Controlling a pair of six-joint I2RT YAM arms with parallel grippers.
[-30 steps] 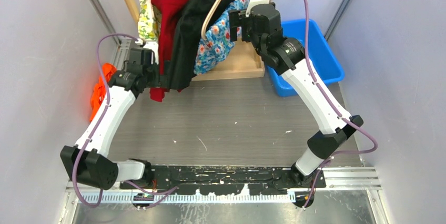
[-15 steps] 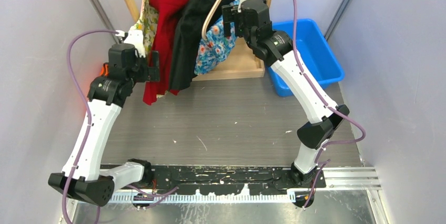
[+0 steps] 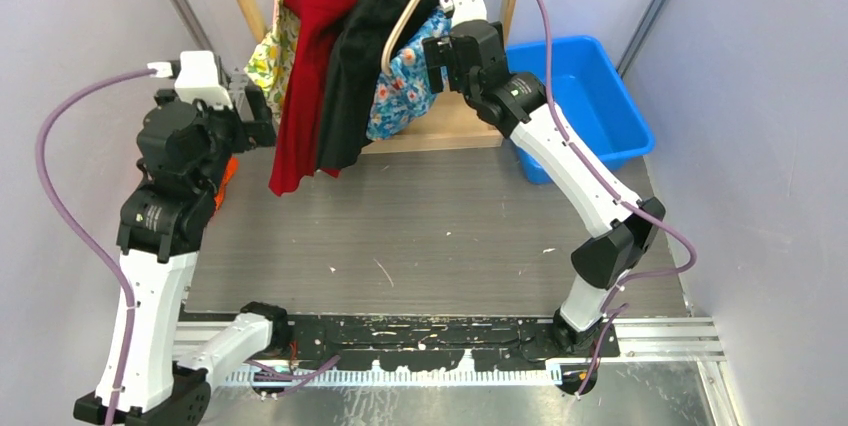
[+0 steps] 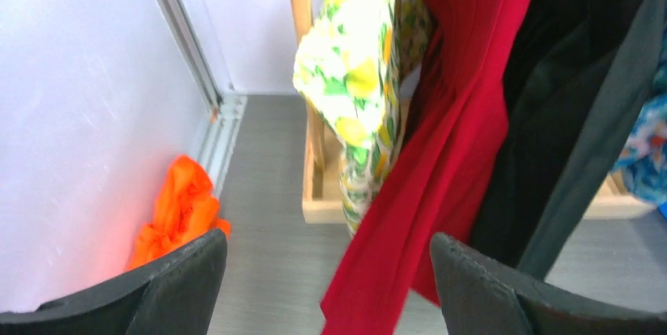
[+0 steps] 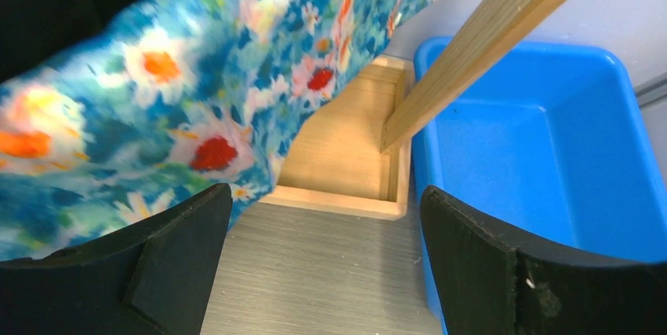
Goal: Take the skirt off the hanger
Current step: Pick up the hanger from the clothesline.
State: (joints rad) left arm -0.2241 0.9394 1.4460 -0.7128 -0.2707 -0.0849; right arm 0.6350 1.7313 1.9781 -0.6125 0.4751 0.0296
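Note:
Several garments hang from a wooden rack: yellow floral [image 3: 270, 41], red [image 3: 305, 76], black [image 3: 355, 66] and blue floral [image 3: 405, 86]. I cannot tell which one is the skirt. A beige hanger [image 3: 410, 8] curves over the black and blue floral cloth. My left gripper [image 3: 258, 114] is open, left of the red garment [image 4: 440, 154] and apart from it. In its wrist view, the left gripper [image 4: 326, 244] holds nothing. My right gripper [image 3: 437, 64] is open at the blue floral cloth [image 5: 157, 91], which hangs at its left finger. The right gripper [image 5: 324, 193] is empty.
An orange cloth [image 3: 222, 181] lies crumpled on the floor by the left wall [image 4: 177, 209]. A blue bin [image 3: 580, 96] stands right of the rack's wooden base [image 3: 450, 126]. A slanted wooden post [image 5: 488, 44] crosses just above the bin [image 5: 543, 146]. Walls close in on both sides.
My left arm has risen and pulled left, away from the lower hems of the red and black garments. The right gripper has shifted slightly left and down by the blue floral cloth.

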